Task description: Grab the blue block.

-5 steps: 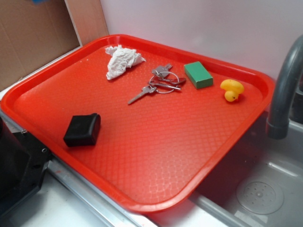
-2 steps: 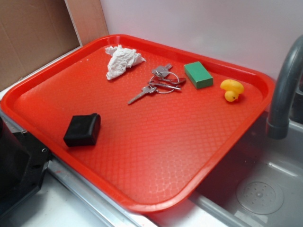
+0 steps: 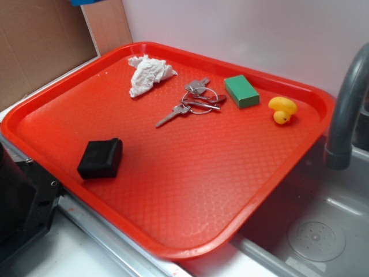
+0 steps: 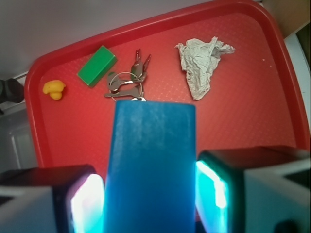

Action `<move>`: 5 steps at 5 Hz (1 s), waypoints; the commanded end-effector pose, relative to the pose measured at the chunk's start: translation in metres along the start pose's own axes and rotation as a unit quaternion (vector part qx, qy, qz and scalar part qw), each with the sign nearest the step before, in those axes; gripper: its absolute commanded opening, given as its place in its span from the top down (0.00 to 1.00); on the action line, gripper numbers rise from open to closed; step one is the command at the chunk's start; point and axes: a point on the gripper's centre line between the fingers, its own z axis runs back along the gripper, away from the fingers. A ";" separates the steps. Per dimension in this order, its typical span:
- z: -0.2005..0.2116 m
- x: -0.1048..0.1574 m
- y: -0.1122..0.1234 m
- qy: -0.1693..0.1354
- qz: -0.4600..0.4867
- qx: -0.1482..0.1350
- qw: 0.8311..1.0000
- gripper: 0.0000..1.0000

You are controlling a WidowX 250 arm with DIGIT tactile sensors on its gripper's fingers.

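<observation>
The blue block [image 4: 151,165] fills the middle of the wrist view, standing between my gripper's [image 4: 150,199] two lit pads, the left pad [image 4: 87,201] and the right pad [image 4: 211,191]. The gripper is shut on it, high above the red tray [image 4: 252,121]. In the exterior view only a sliver of the blue block [image 3: 86,2] shows at the top edge; the gripper itself is out of that frame.
On the red tray [image 3: 173,196] lie a green block [image 3: 241,91], keys on a ring [image 3: 193,102], a crumpled tissue [image 3: 148,73], a yellow duck [image 3: 282,108] and a black pouch [image 3: 101,158]. A grey faucet [image 3: 346,109] and sink [image 3: 317,231] stand at the right.
The blue sliver at the top edge of the exterior view sat further left a second ago, vanished, and now shows further right. Nothing on the tray has moved.
</observation>
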 end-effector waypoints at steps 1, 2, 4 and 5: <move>0.005 0.003 0.025 0.003 -0.001 0.003 1.000 1.00; -0.008 0.003 0.020 0.014 -0.006 0.014 1.000 1.00; -0.027 0.008 0.025 0.025 0.005 0.027 0.999 1.00; -0.029 0.005 0.025 0.028 0.005 0.029 0.999 1.00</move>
